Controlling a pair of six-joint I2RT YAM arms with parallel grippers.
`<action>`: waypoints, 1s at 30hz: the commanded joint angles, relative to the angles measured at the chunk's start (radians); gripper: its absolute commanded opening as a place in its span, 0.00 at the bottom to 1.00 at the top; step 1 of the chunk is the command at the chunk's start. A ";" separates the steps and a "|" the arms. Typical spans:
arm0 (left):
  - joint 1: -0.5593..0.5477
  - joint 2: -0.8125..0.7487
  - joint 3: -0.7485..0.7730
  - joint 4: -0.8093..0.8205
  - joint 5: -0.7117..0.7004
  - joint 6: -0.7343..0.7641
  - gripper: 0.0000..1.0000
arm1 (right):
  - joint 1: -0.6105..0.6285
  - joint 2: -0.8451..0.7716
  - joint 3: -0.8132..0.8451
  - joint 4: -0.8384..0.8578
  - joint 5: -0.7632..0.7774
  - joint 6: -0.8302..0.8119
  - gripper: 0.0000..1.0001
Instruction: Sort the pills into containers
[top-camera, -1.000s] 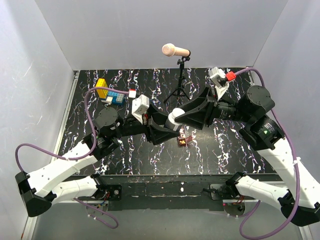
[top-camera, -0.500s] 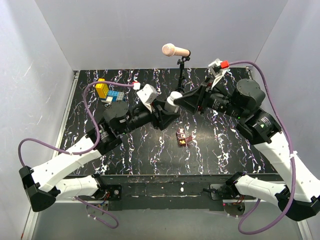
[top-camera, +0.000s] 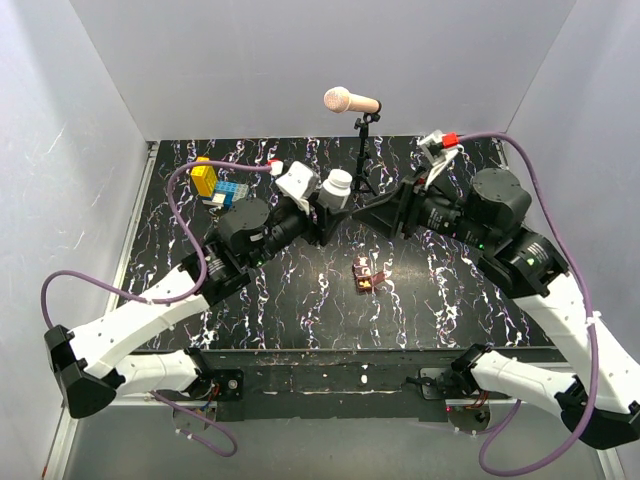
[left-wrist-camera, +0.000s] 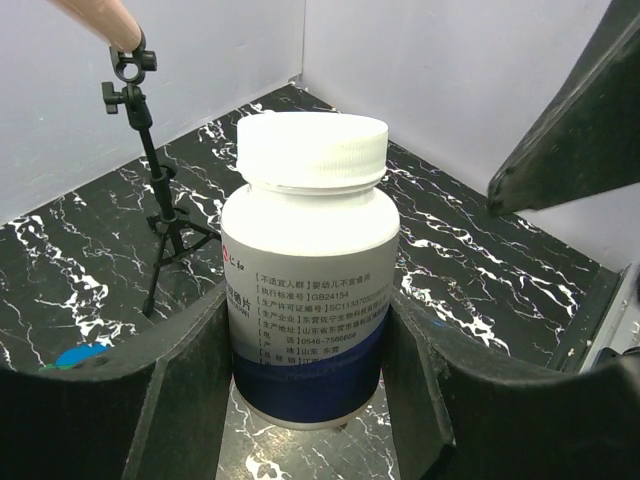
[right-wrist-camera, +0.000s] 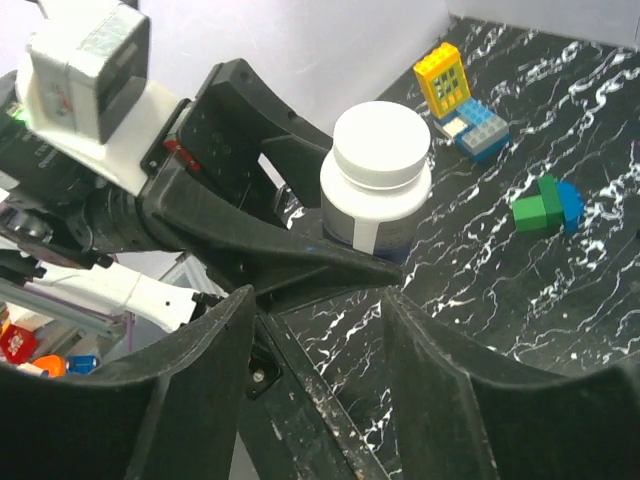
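Left gripper (left-wrist-camera: 305, 340) squeezes the white bottle (left-wrist-camera: 305, 250) w/ both black fingers, one on each side, low on the body. Bottle is round, smooth plastic, upright, w/ a flat white cap & a label that's white up top, dark blue at the bottom. In top view it's just above frame mid.

Right gripper (right-wrist-camera: 318, 300) has its fingers spread wide, nothing btwn them. They're thick, black, dull & curved, pointing at the bottle from the right, near it.

Pill box (top-camera: 366, 273) lies on the table (top-camera: 300, 310), a bit below & right of frame mid, apart from both grippers. It's small, boxy, reddish-brown w/ pale pink lid bits.

Table is shiny black w/ white squiggly lines, like marble. Blocky toy bricks (top-camera: 215, 183) sit upper left. Thin black mic stand (top-camera: 362, 165) stands at top mid.
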 joint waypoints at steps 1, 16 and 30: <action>0.000 -0.081 0.007 -0.026 -0.009 0.008 0.00 | 0.000 -0.057 0.005 0.053 -0.014 -0.028 0.64; 0.000 -0.236 -0.075 -0.009 0.563 -0.101 0.00 | -0.027 -0.027 0.054 0.177 -0.441 -0.051 0.98; 0.000 -0.175 -0.073 0.126 0.736 -0.167 0.00 | -0.029 -0.007 -0.023 0.472 -0.689 0.093 0.85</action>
